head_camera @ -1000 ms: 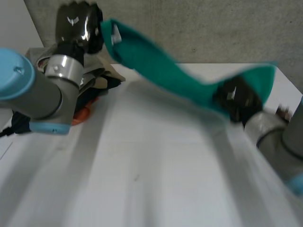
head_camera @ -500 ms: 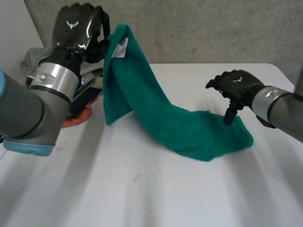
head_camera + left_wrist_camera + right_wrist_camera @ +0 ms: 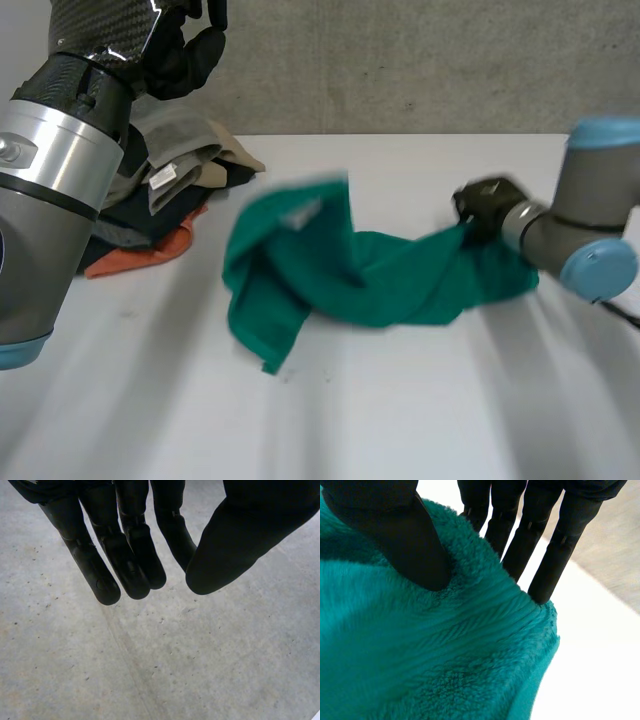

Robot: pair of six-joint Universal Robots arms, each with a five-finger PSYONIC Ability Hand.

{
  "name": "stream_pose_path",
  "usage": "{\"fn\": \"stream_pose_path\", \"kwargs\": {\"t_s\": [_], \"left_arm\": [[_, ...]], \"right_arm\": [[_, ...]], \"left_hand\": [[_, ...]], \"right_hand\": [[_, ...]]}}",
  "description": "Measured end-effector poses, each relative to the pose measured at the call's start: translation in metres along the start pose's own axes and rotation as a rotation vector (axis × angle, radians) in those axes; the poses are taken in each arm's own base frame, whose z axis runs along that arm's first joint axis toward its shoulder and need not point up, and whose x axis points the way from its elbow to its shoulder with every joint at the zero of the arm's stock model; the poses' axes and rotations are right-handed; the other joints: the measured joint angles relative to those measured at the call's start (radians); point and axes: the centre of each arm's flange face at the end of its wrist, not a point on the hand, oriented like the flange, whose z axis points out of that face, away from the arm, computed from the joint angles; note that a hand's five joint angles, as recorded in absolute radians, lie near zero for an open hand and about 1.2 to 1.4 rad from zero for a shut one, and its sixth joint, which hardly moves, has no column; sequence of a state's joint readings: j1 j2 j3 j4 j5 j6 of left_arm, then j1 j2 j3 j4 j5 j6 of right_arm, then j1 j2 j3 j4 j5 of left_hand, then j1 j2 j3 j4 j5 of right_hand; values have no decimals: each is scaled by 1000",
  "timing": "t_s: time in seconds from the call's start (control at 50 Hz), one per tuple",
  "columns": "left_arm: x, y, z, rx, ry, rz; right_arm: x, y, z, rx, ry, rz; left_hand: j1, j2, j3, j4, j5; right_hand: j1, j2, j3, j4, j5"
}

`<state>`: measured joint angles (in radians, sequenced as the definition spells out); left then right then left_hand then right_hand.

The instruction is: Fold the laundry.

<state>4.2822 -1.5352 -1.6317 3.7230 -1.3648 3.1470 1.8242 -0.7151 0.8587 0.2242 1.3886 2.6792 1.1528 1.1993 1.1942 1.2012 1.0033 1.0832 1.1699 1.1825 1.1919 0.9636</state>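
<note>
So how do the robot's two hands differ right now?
The left hand is raised clear of the table, the right hand low on it. The left hand's fingers are bent and hold nothing; the right hand pinches the green towel at its edge. Both are black.

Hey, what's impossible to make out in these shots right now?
- Head view: the left arm covers part of the clothes pile.
- Head view: the far corner of the green towel is blurred.
- Right wrist view: the green towel hides the fingertips of the right hand.
</note>
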Motion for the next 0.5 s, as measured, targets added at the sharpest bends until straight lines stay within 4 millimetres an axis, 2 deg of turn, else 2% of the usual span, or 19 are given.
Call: {"fn": "stream_pose_path", "kwargs": {"t_s": [0.04,0.12,0.18,0.24,0.32,0.34,0.36,0.42,0.5], "left_arm": [[-3,2,0,-6,-9,5],[-15,9,0,-26,-38,19],[-24,16,0,-55,-61,26],[-29,33,-4,-121,-77,19],[-26,64,-14,-258,-77,-19],[-21,74,-19,-311,-69,-38],[-16,82,-23,-352,-60,-53],[4,102,-35,-467,-19,-97],[36,123,-55,-601,48,-143]], "right_arm": [[18,-28,-17,80,78,-11],[49,-70,-57,209,197,-28],[61,-84,-81,247,233,-34],[63,-85,-98,235,215,-33],[51,-73,-108,179,141,-23],[46,-69,-110,162,119,-21],[43,-66,-112,149,104,-20],[33,-58,-118,123,71,-23],[23,-52,-124,105,47,-35]], "left_hand": [[0,0,0,0,0],[0,0,0,0,0],[0,0,0,0,0],[-3,-16,-12,-14,-7],[-39,-72,-55,-60,-40],[-428,-440,-421,-434,-407],[-490,-512,-501,-510,-485],[-576,-615,-608,-620,-600],[-586,-636,-626,-645,-632]], "right_hand": [[0,0,1,1,0],[0,0,1,3,0],[0,0,2,6,4],[0,0,2,6,23],[0,0,6,6,23],[0,0,6,6,23],[0,0,6,6,23],[0,2,6,6,23],[0,8,6,6,23]]}}
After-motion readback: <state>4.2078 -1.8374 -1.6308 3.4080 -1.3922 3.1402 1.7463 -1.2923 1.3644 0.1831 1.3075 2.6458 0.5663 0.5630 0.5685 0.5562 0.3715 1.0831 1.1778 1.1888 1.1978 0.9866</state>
